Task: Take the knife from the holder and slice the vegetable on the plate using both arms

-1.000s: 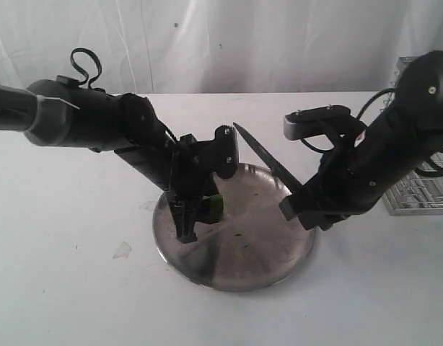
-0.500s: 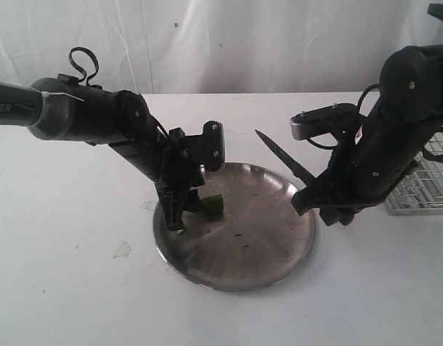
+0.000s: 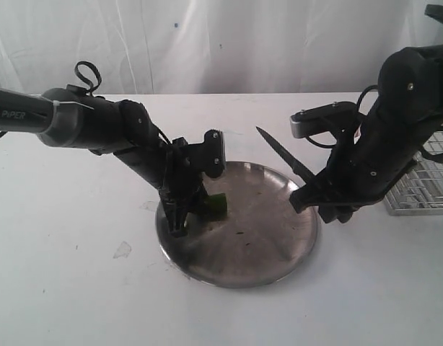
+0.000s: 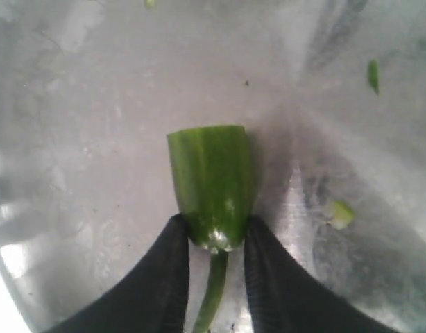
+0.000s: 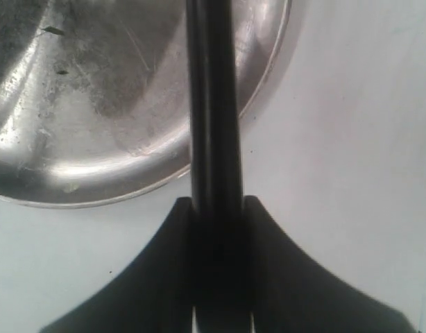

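The green pepper piece [image 4: 213,184] lies on the steel plate [image 3: 272,259], cut end away from the fingers, thin stem [image 4: 213,298] running back between them. My left gripper [image 4: 214,232] is shut on the pepper at its stem end; from outside it sits over the plate's left side [image 3: 182,220] with the pepper [image 3: 216,206] beside it. My right gripper [image 5: 217,208] is shut on the knife's black handle [image 5: 214,139]. The dark blade [image 3: 283,155] points up and left over the plate's far right rim, clear of the pepper. The wire holder [image 3: 423,189] stands at the right edge.
Tiny green bits [image 4: 340,214] lie scattered on the plate. The white table [image 3: 77,288] surrounds the plate, with a small scrap [image 3: 122,250] on it to the left. A white curtain hangs behind.
The right arm drew the knife slightly to the right. The left gripper shifted slightly left and lower on the plate and closed on the pepper.
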Controlling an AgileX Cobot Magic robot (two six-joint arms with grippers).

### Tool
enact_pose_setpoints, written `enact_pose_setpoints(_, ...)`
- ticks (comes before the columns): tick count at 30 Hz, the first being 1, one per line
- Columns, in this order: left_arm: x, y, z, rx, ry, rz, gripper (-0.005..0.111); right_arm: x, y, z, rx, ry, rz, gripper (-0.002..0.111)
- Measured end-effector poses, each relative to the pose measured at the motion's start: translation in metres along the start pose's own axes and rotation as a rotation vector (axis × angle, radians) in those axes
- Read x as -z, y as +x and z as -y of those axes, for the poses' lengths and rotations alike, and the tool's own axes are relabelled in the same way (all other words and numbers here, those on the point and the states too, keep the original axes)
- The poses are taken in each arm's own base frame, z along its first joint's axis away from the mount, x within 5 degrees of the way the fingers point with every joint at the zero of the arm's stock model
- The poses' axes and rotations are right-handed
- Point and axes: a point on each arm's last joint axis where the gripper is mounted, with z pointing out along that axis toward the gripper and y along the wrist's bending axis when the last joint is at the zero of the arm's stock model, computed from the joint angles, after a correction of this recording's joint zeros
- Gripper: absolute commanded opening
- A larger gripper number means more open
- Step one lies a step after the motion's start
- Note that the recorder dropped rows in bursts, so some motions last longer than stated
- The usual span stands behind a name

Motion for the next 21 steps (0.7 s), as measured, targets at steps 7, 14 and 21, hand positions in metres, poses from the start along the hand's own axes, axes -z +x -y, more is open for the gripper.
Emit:
enact_pose_setpoints(7, -0.001, -0.005, -0.005, 0.143, 0.017, 0.013, 0.0, 0.0, -0.001, 0.0, 0.0, 0.001, 0.006, 0.0)
enact_pose_setpoints(14, 0.002, -0.01, -0.001, 0.375, 0.125, -0.002, 0.0, -0.001, 0.0, 0.0, 0.0, 0.001, 0.011, 0.0)
enact_pose_setpoints(21, 0.002, -0.01, 0.0, 0.472, 0.146, -0.014, 0.037, -0.001, -0.001, 0.0, 0.0, 0.002, 0.015, 0.0)
